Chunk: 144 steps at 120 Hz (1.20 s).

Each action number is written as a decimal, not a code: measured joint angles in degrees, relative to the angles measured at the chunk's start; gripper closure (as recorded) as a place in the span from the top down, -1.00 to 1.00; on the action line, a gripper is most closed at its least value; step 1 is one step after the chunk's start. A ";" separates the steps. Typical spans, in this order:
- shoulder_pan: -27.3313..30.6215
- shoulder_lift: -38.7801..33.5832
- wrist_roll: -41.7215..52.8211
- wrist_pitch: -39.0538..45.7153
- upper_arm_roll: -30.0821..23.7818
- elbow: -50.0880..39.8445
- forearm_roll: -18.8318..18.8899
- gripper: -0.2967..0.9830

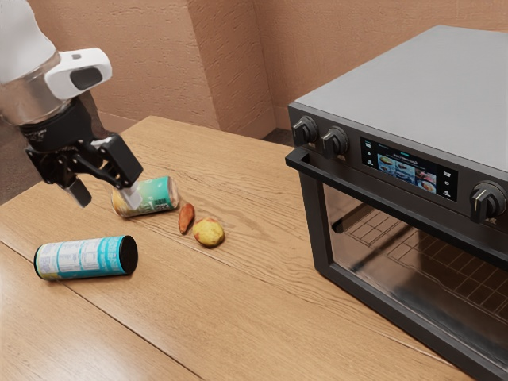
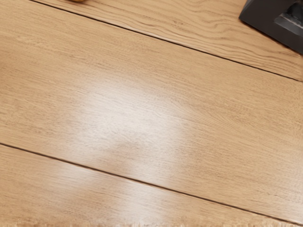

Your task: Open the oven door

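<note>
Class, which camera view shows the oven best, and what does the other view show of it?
The exterior view: it takes in the oven with its knobs, display and handle. The wrist view shows a dark corner of it.

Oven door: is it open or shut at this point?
Shut. The door stands upright against the front of the oven, its handle just below the control panel, with rack wires visible through its glass.
</note>
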 joint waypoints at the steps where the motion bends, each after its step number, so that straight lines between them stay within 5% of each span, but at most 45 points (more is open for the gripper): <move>1: -0.03 0.04 -0.30 -0.01 -0.03 -0.19 -0.14 0.53; 9: -0.19 -1.63 -2.56 -0.05 -1.02 -1.91 -0.99 0.54; 26: 9.79 -19.60 -6.60 4.92 -10.15 -17.77 -3.95 0.53; 59: 7.60 -10.06 -22.04 26.19 -16.03 -19.45 -12.86 0.53; 144: 3.02 4.98 -58.58 51.31 -17.28 -13.31 -13.47 0.53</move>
